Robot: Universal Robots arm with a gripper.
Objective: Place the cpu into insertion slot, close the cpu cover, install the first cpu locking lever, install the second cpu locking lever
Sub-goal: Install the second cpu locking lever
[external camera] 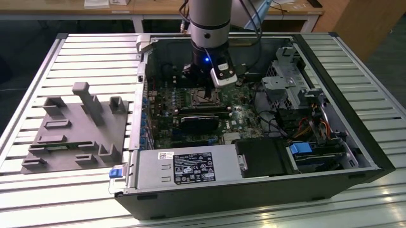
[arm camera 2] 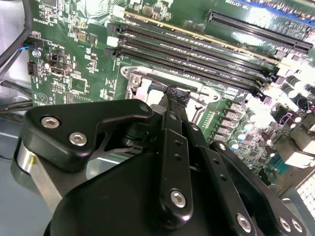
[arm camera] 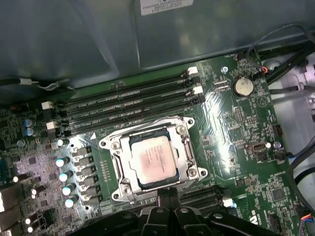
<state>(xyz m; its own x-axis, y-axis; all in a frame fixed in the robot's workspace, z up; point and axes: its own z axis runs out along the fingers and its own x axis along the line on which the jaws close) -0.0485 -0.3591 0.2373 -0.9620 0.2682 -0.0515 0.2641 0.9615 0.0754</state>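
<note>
The cpu (arm camera: 153,161) sits in the slot (arm camera: 119,173) with the cover (arm camera: 183,125) down around it. The hand (arm camera 2: 171,93) hovers just above; its grip I cannot tell. Whether the levers are latched is unclear.

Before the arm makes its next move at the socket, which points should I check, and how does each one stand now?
1. Cpu lying flat, metal top up: ok.
2. Cover down around the cpu: ok, it looks flat.
3. Cover locked: cannot tell.
4. Claw at the cover's edge, off the cpu: ok.
5. Cables away from the cover: ok.
</note>
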